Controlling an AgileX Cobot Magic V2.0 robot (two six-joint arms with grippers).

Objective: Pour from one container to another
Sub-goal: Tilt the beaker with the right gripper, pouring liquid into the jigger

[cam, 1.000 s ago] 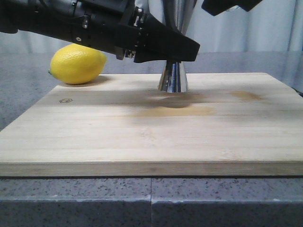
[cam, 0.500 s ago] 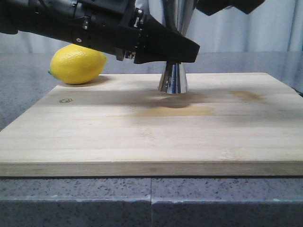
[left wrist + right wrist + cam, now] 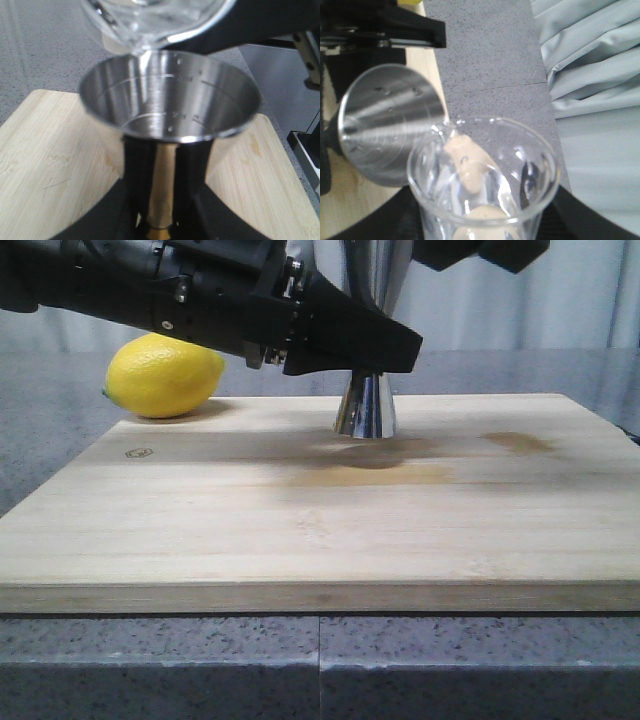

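The steel jigger (image 3: pixel 366 405) is held upright just above the wooden cutting board (image 3: pixel 320 530). My left gripper (image 3: pixel 378 352) is shut on its narrow waist, and the black fingers (image 3: pixel 137 175) flank the gold band (image 3: pixel 162 180). The jigger's open cup (image 3: pixel 170 95) faces up. The clear glass beaker (image 3: pixel 150 20) is tilted just above that cup, its spout over the near rim. My right gripper (image 3: pixel 482 222) is shut on the beaker (image 3: pixel 482 170), with the jigger (image 3: pixel 390 125) beside and below its lip. I cannot tell whether liquid is flowing. In the front view only part of my right gripper's dark body (image 3: pixel 480 252) shows.
A yellow lemon (image 3: pixel 163 375) lies on the board's far left corner. Brownish stains (image 3: pixel 520 442) mark the board right of the jigger. Pale curtain folds (image 3: pixel 600 75) hang behind the counter.
My right gripper has shifted slightly left at the top of the front view. The left arm, jigger and lemon have stayed put.
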